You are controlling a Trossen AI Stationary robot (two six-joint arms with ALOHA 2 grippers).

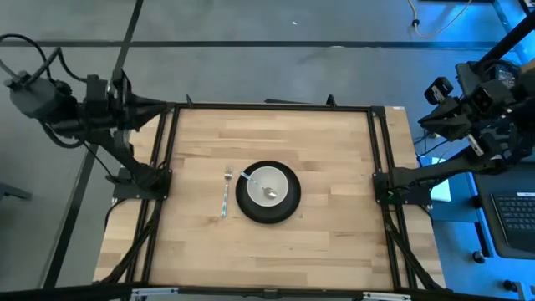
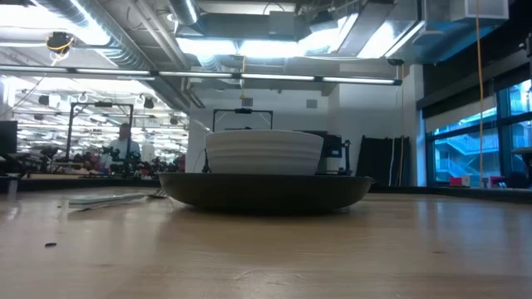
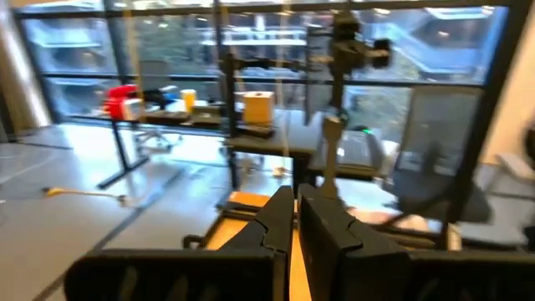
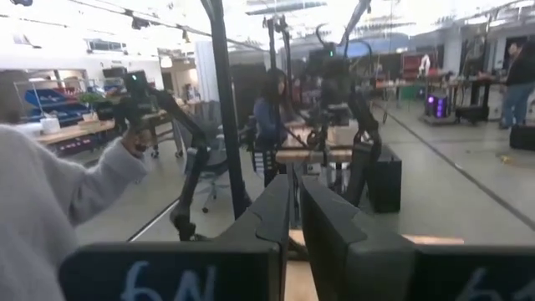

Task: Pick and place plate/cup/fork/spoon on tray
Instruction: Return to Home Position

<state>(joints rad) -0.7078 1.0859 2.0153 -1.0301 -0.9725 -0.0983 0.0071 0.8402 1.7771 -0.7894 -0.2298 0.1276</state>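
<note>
White round cup holding silver spoon on matte-black plate, slim silver fork just left on wooden desk, left claw, right claw closed at desk sides.

Bright ceiling strips light the room evenly, and the plate throws only a soft shadow on the table. Beyond the left gripper daylight comes in through big windows. Beyond the right gripper lamps glare white overhead.
</note>
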